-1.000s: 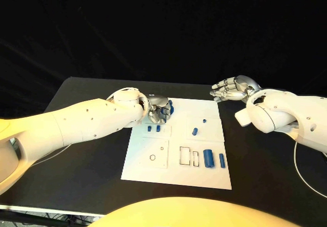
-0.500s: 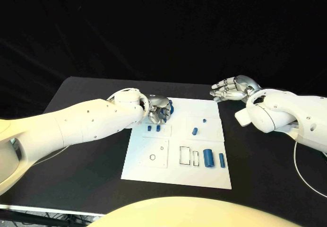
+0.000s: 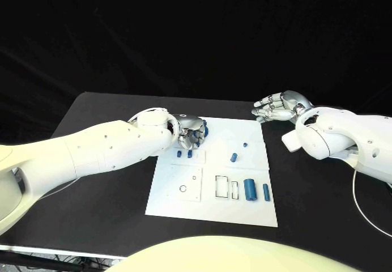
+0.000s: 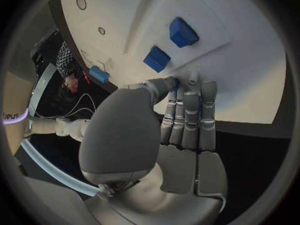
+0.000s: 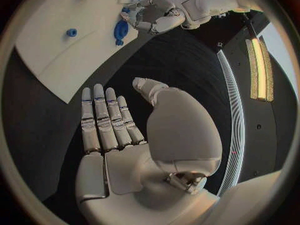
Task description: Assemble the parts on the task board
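In the head view the left hand [image 3: 190, 133] sits over the upper left corner of the white task board [image 3: 214, 212], its fingers curled around what looks like a blue part [image 3: 203, 131], though the grip is partly hidden. Two small blue parts [image 3: 184, 153] stand just below it, and others lie toward the board's middle and lower right. The right hand [image 3: 276, 107] hovers off the board's upper right corner, fingers spread and holding nothing.

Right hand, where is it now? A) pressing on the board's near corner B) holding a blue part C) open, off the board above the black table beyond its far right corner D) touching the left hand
C: the right hand has its fingers apart and holds nothing, over the black table off the task board, apart from the left hand.
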`<state>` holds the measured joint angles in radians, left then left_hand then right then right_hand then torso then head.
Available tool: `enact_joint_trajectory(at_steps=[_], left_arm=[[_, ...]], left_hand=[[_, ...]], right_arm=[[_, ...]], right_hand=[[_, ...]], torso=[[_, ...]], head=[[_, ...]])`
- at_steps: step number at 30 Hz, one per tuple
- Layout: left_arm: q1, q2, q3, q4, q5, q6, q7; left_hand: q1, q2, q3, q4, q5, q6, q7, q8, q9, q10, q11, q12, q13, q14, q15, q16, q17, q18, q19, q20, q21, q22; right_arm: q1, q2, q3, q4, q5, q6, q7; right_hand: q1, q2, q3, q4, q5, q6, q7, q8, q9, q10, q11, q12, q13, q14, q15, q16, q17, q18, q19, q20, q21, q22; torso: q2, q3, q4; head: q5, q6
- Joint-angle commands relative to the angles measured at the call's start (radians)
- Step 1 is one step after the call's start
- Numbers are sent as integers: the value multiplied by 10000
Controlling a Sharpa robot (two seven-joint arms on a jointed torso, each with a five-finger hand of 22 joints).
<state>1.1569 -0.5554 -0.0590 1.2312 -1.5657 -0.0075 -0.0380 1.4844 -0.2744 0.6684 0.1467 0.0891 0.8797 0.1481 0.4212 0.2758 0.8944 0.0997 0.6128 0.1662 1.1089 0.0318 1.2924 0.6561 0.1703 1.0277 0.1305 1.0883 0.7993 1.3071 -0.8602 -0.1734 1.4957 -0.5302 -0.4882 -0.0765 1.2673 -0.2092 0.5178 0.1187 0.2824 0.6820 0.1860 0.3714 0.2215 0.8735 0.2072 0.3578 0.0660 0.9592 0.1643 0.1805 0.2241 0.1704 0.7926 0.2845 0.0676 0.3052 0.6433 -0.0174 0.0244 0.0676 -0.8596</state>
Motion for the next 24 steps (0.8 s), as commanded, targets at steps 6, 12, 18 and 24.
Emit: enact_joint_trajectory(at_steps=[6,12,18,24], left_arm=[[-184,-32,-101,-4,-266,-65,105],[-224,-99,-100,46,-242,-468,268],[-246,-199,-96,120,-217,-768,345],[-251,-336,-59,247,-136,-886,336]], left_hand=[[-117,133,288,-279,-17,607,-107,78,135,606,-227,106,34,927,-193,627,1186,-108,490,-158,500,610],[-202,143,500,-412,-13,831,-138,25,209,924,-301,-100,-21,1268,-277,820,1618,-180,752,-238,781,976],[-275,124,560,-465,-14,903,-140,-24,240,1057,-307,-208,-40,1440,-288,917,1860,-221,902,-253,926,1182],[-303,113,571,-472,-15,908,-139,-44,244,1075,-304,-242,-47,1456,-287,925,1868,-221,906,-257,933,1187]], right_arm=[[-5,-3,1,24,-27,144,143],[-6,1,1,26,-27,143,148],[-7,-3,1,28,-27,144,153],[-8,-4,1,29,-27,137,162]], right_hand=[[-39,79,30,-69,-23,-7,893,35,-27,18,28,8,-15,81,37,-81,-43,103,-70,-11,-30,-56],[-49,88,33,-65,-24,-6,894,37,-29,19,28,8,-15,84,37,-83,-47,103,-70,-11,-29,-62],[-63,101,36,-58,-23,-3,894,39,-31,20,28,9,-15,87,37,-86,-53,104,-70,-10,-28,-69],[-63,101,36,-58,-23,-3,894,39,-31,20,28,9,-15,87,37,-86,-53,104,-70,-10,-28,-69]], torso=[[4,4,-10],[4,-2,-13],[4,-5,-7],[-2,-2,-1]], head=[[11,36],[16,74],[9,82],[7,99]])
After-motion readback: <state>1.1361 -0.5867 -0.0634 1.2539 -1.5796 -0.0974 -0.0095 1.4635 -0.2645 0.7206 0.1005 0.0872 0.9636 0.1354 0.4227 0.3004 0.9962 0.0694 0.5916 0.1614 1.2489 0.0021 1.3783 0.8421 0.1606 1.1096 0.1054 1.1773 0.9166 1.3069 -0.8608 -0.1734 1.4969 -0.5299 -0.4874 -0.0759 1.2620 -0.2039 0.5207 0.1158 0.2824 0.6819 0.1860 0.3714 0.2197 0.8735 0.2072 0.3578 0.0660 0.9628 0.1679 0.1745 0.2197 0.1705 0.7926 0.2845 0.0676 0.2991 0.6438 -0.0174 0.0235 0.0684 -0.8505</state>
